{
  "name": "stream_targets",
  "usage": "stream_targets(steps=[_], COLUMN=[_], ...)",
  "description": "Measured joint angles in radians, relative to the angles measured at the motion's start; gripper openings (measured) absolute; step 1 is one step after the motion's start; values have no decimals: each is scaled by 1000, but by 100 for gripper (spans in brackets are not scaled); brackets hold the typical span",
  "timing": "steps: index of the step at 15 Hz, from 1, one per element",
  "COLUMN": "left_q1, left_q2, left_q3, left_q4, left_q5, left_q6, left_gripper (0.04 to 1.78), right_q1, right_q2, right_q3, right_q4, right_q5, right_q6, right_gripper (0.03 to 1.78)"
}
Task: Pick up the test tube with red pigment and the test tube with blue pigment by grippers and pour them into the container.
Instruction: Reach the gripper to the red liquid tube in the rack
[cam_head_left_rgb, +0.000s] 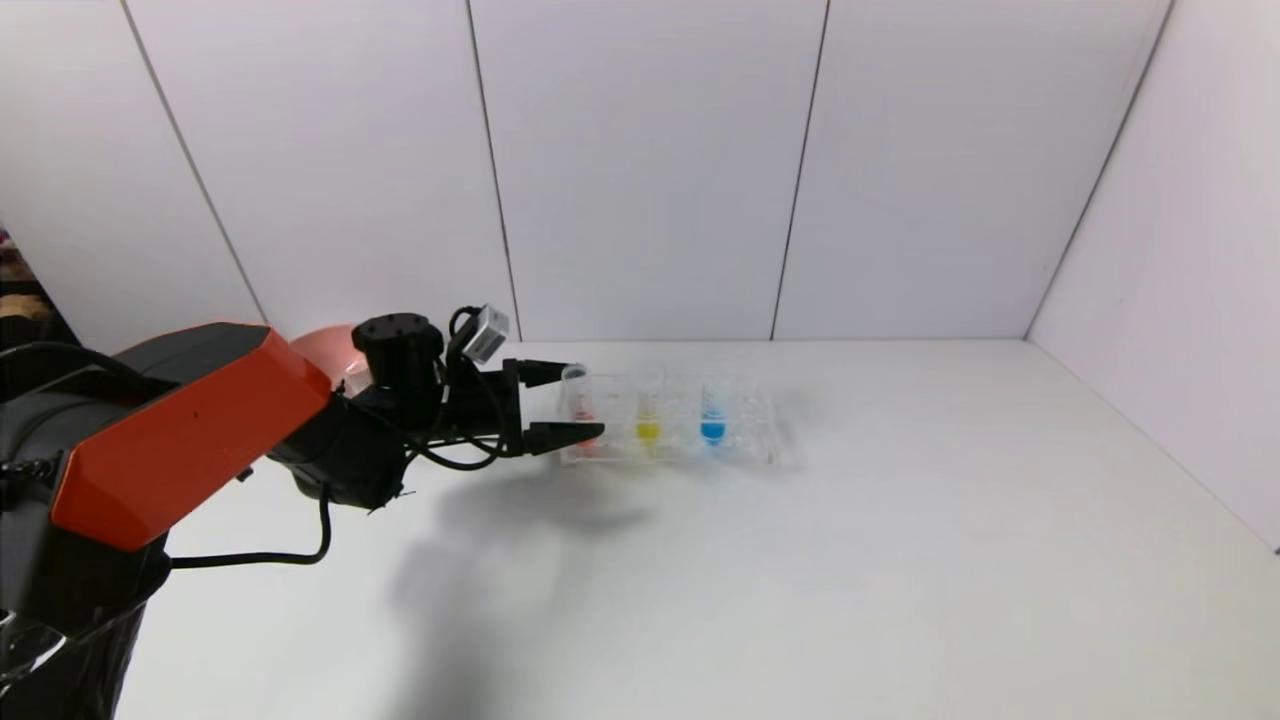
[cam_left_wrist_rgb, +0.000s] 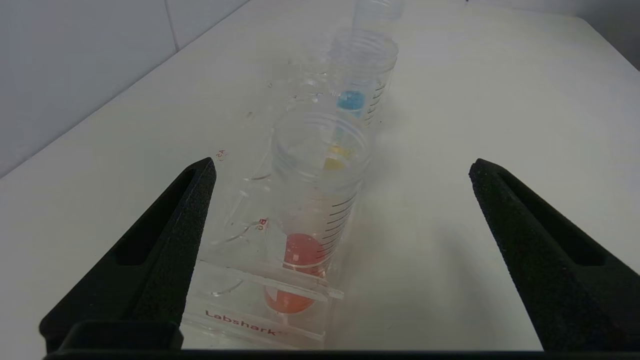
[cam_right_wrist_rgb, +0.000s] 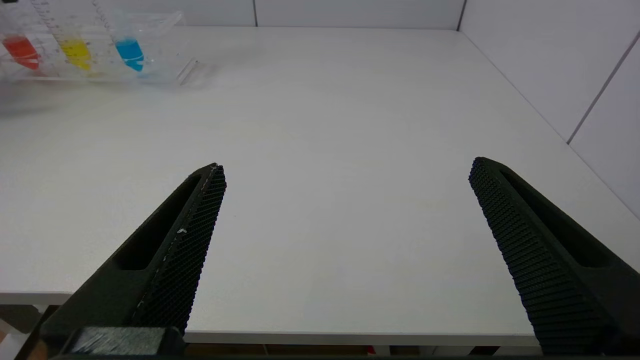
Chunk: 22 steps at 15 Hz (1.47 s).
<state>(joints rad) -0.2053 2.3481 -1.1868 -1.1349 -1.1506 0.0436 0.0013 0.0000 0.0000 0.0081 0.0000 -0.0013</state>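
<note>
the broad white desk (cam_head_left_rgb: 800, 560) carries a clear plastic tube rack (cam_head_left_rgb: 770, 440) near its far edge, with a pink bowl (cam_head_left_rgb: 335, 355) partly hidden behind the black left gripper (cam_head_left_rgb: 580, 402). its jaws stand wide, one on each side of the slim clear test tube with red pigment (cam_head_left_rgb: 581, 405), not yet touching it. a yellow-liquid tube (cam_head_left_rgb: 648, 410) stands next, then the test tube with blue pigment (cam_head_left_rgb: 712, 410). the right gripper (cam_right_wrist_rgb: 345, 190) hovers over the desk's near edge, jaws wide, well apart from the rack.
</note>
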Motion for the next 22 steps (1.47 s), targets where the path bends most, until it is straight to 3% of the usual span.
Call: stream_targets(steps=[17, 20, 22], left_q1=[-13, -14, -16], left_q2=[20, 20, 23], left_q3=[-23, -26, -28], left_q4=[-9, -9, -9], left_q5=[4, 4, 7], left_q6=[-41, -40, -40], left_gripper=[177, 164, 142], right_q1=[0, 0, 0], right_q2=[0, 0, 0], right_q3=[0, 0, 0], right_q4=[0, 0, 0], right_q5=[0, 0, 0], right_q6=[0, 0, 0], right_gripper=[177, 177, 177])
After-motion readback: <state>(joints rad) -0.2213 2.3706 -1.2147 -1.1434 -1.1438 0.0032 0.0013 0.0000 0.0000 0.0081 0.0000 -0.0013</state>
